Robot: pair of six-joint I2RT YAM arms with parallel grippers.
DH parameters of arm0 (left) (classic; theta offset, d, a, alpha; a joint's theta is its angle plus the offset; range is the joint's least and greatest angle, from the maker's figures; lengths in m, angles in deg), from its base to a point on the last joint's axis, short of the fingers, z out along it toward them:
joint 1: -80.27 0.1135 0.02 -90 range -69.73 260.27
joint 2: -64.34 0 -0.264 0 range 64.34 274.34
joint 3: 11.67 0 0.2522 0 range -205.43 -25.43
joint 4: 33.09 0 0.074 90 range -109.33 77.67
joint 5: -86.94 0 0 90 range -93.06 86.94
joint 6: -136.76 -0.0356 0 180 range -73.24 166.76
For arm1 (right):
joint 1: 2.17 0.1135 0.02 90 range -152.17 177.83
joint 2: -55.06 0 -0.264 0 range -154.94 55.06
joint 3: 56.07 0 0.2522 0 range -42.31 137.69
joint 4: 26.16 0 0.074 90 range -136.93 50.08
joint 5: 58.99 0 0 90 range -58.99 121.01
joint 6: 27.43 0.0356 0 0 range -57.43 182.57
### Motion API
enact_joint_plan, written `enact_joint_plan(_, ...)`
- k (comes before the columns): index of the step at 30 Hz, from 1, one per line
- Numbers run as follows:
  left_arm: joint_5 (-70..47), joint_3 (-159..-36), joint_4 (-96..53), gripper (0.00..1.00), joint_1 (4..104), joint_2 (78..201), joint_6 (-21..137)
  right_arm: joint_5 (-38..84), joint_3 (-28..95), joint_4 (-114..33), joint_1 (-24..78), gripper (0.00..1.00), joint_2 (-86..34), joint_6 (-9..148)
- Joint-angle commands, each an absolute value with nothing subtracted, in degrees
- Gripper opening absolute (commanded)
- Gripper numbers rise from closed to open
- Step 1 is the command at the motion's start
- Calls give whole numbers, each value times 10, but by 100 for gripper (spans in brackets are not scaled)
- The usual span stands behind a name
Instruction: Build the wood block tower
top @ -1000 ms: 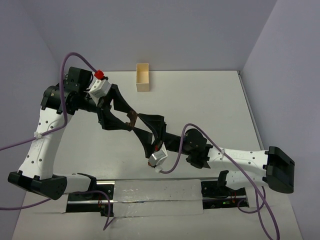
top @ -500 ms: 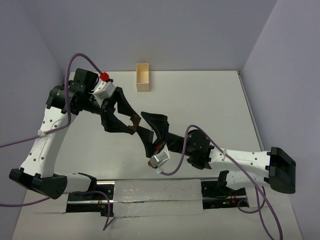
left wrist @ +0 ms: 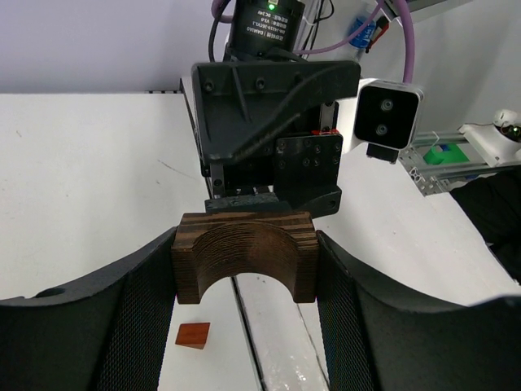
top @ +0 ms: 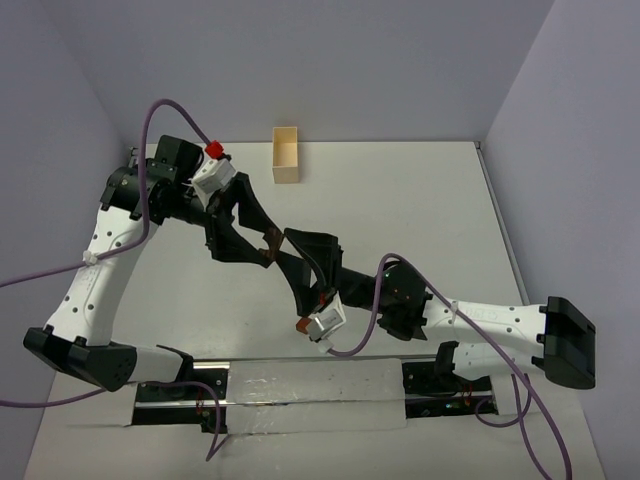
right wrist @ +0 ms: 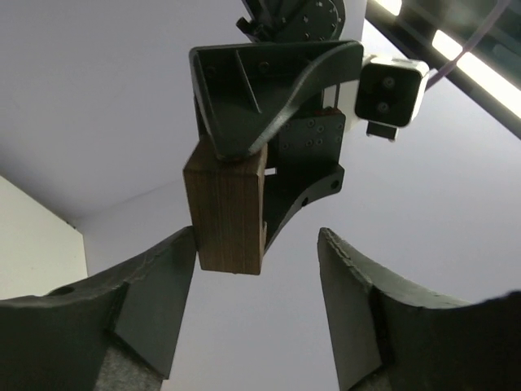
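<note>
My left gripper is shut on a dark brown arch-shaped wood block, held in the air above the table. In the top view this block sits between the two arms' fingers at mid-table. My right gripper is open, its jaws wide apart. The block hangs just above the gap, close to its left finger. The right gripper's body faces the left wrist camera. A small reddish-brown block lies on the table below.
A pale rectangular wooden box stands at the back of the table. A metal rail and white strip run along the near edge between the arm bases. Purple cables loop around both arms.
The left arm has shifted slightly right and forward with the arch block. The right arm's wrist has moved a little right and higher. The left gripper keeps its state; the right one has closed a little.
</note>
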State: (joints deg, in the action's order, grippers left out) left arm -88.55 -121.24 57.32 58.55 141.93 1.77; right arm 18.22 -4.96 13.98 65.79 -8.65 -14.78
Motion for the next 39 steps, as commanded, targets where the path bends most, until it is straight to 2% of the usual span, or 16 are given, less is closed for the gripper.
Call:
enact_joint_plan(1,-1004,-1204,585,4,581,1422,18,162,-36,190,665,64,-92,-166)
enact_joint_plan(5,-1004,-1195,585,5,580,1422,16,155,-35,184,665,56,-95,-180)
enact_joint_plan(12,-1004,-1188,586,7,579,1417,12,149,-32,165,664,29,-95,-201)
enact_joint_plan(14,-1004,-1185,587,22,579,1415,12,149,-34,160,663,16,-91,-204)
enact_joint_plan(16,-1004,-1178,589,44,579,1413,8,154,-35,153,662,6,-87,-202)
enact_joint_plan(17,-1004,-1174,590,82,579,1412,4,161,-35,143,662,2,-85,-200)
enact_joint_plan(18,-1003,-1168,591,97,582,1409,-3,168,-33,133,662,0,-77,-195)
enact_joint_plan(21,-1001,-1153,592,99,598,1401,-24,193,-22,58,661,0,-53,-181)
enact_joint_plan(28,-935,-1156,592,99,682,1407,-67,240,42,-271,641,0,6,-107)
enact_joint_plan(32,-878,-1159,554,99,698,1390,-40,223,104,-445,595,0,6,-43)
enact_joint_plan(35,-846,-1125,427,99,705,1351,57,186,166,-594,534,0,-15,-3)
enact_joint_plan(39,-818,-1130,448,99,711,1341,45,128,251,-760,443,0,-68,19)
